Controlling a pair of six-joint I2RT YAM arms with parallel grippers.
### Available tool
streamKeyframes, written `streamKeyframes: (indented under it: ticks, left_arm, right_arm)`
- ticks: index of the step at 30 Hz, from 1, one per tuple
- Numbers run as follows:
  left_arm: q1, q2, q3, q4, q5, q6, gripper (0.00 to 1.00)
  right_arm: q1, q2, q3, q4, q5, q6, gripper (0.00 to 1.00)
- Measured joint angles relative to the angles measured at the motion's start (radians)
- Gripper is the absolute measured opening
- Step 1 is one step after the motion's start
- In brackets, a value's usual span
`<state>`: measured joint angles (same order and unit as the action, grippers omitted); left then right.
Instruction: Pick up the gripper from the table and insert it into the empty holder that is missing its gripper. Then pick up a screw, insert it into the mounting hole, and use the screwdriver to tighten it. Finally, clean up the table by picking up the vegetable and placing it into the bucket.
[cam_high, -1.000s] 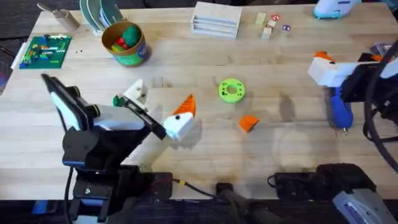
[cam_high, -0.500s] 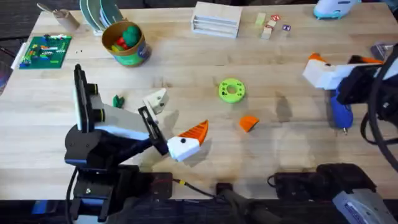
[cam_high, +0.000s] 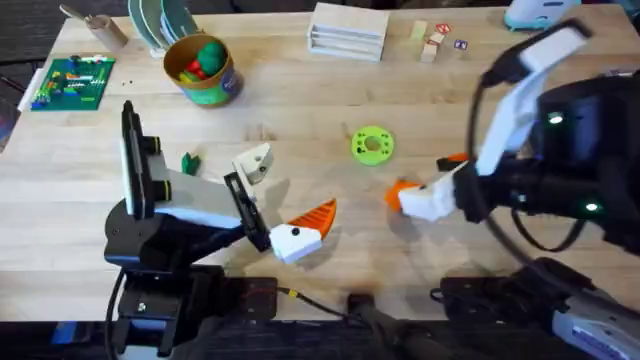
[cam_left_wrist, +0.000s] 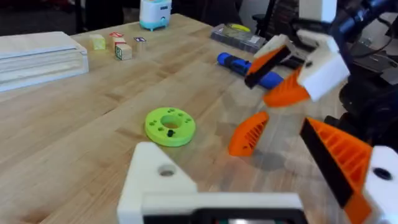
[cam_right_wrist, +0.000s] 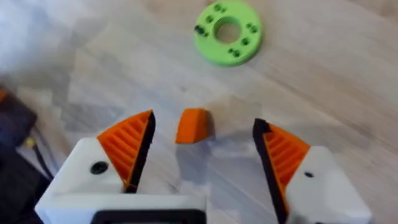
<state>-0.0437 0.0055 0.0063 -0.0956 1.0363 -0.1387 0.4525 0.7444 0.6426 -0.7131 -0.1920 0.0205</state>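
The right gripper (cam_right_wrist: 202, 165) hangs low over the table (cam_high: 300, 110) with its jaws released wide, and the small orange ribbed wedge lies flat on the wood between the two orange pads, touching neither. In the overhead view that wedge (cam_high: 398, 193) sits just right of centre, with the lime-green disc (cam_high: 373, 144) near it at about 11 o'clock. The left gripper (cam_high: 282, 205) rests left of centre, jaws spread apart with nothing between them; one side carries an orange pad, and the other is the holder (cam_high: 253, 164), a bare white block. The vegetable (cam_high: 190, 162) lies just beside the left arm at about 9 o'clock from the holder. The bucket (cam_high: 201, 68) stands far back at 11 o'clock. In the left wrist view, the screwdriver (cam_left_wrist: 244, 65) lies beyond the right gripper.
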Motion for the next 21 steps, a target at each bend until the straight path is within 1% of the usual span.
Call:
streamKeyframes:
  ticks: [1,3,4,8,10,12,15,16,17,19,20,21]
  left_arm:
    - [0.000,0.000,0.000,0.000,0.000,0.000,0.993]
    - [0.000,0.000,0.000,0.000,0.000,0.000,0.994]
    - [0.000,0.000,0.000,0.000,0.000,0.000,0.993]
    - [0.000,0.000,0.000,0.000,0.000,0.000,0.993]
    - [0.000,0.000,0.000,0.000,0.000,0.000,0.993]
    - [0.000,0.000,0.000,0.000,0.000,0.000,0.993]
    - [0.000,0.000,0.000,0.000,0.000,0.000,0.993]
    - [0.000,0.000,0.000,0.000,0.000,0.000,0.993]
    - [0.000,0.000,0.000,0.000,0.000,0.000,0.993]
    - [0.000,0.000,0.000,0.000,0.000,0.000,0.993]
    - [0.000,0.000,0.000,0.000,0.000,0.000,0.993]
    - [0.000,0.000,0.000,0.000,0.000,0.000,0.993]
  right_arm:
    - [0.102,0.062,0.000,-0.001,0.036,-0.002,0.991]
    - [0.141,0.102,0.000,-0.002,0.050,-0.002,0.991]
    - [0.161,0.157,0.000,-0.001,0.067,-0.002,0.991]
    - [0.162,0.229,0.000,0.012,0.092,-0.002,0.991]
    - [0.162,0.258,0.000,0.020,0.098,-0.003,0.946]
    - [0.162,0.279,0.000,0.020,0.100,-0.006,0.823]
    - [0.162,0.292,0.000,0.029,0.102,-0.008,0.416]
    - [0.163,0.292,0.000,0.033,0.102,-0.008,0.264]
    - [0.163,0.291,0.001,0.035,0.102,-0.005,0.175]
    - [0.163,0.288,0.005,0.036,0.102,-0.005,0.062]
    - [0.163,0.283,0.009,0.035,0.102,-0.004,0.024]
    - [0.163,0.275,0.015,0.035,0.102,-0.004,0.013]
